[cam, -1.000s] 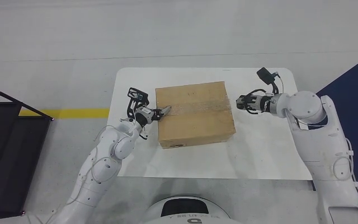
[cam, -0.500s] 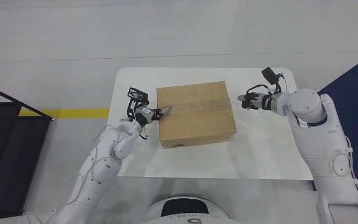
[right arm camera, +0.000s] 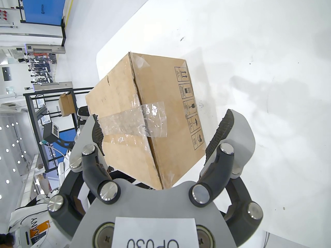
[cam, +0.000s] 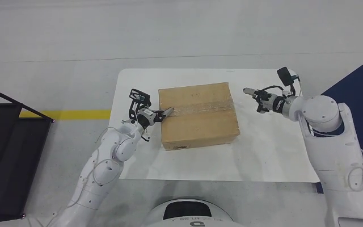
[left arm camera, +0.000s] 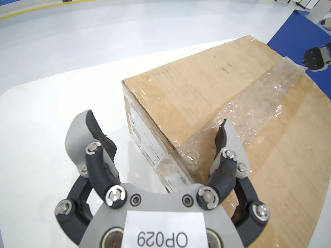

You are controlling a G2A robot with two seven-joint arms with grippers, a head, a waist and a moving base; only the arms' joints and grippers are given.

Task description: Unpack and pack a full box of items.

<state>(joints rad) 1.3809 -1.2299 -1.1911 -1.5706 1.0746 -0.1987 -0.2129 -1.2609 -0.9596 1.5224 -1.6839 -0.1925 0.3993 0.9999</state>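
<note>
The right hand point(cam: 248, 91), open, has backed off the box point(cam: 197, 115); the left hand point(cam: 168, 111), open, sits at its opposite end.

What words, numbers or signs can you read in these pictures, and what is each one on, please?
"OP029", upside down: white tag on the left hand.
"OP030", upside down, cut by the picture's edge: white tag on the right hand.
Too small to read: paper label on the end of the box.
Pictograms only, no readable words: handling symbols on the box's side.

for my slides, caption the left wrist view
Open left pincer at the taped edge of a closed cardboard box on a table
</note>
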